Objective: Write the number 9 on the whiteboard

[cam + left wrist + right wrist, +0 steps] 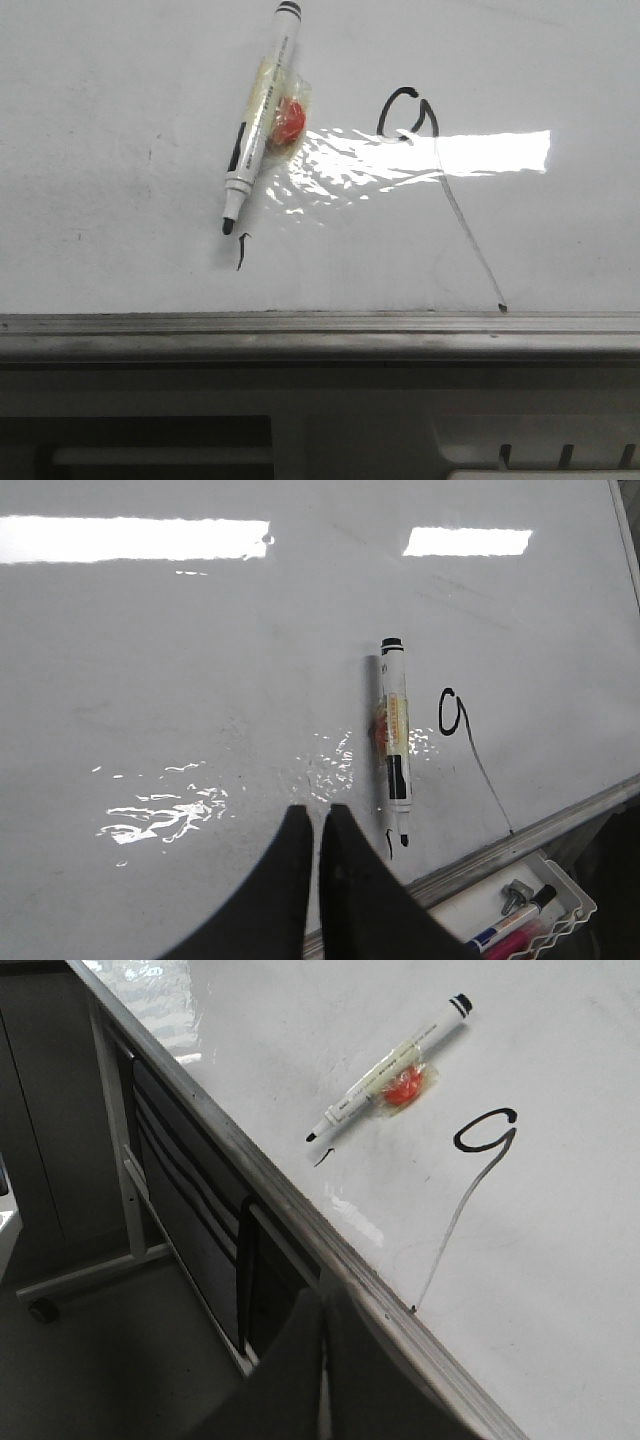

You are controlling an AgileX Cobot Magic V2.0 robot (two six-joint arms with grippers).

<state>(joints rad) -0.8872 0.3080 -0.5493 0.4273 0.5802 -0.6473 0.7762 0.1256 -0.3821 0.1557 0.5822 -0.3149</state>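
Note:
The whiteboard [120, 130] fills the front view, with a grey metal rail [300, 325] along its bottom edge. The number 9 [408, 118] is drawn on it: a small black loop with a long faint tail slanting down to the rail. It also shows in the left wrist view [452, 712] and the right wrist view [484, 1130]. A white marker pen [258, 120] with an orange lump taped to it lies on the board, tip down, above a short black tick mark [241, 252]. My left gripper [317, 812] is shut and empty above the board. My right gripper [325, 1298] is shut and empty at the rail.
A wire tray [520, 930] below the rail holds spare markers. A light grey stand frame [120, 1160] with a castor stands beside the board. Bright lamp glare [490, 152] lies across the board.

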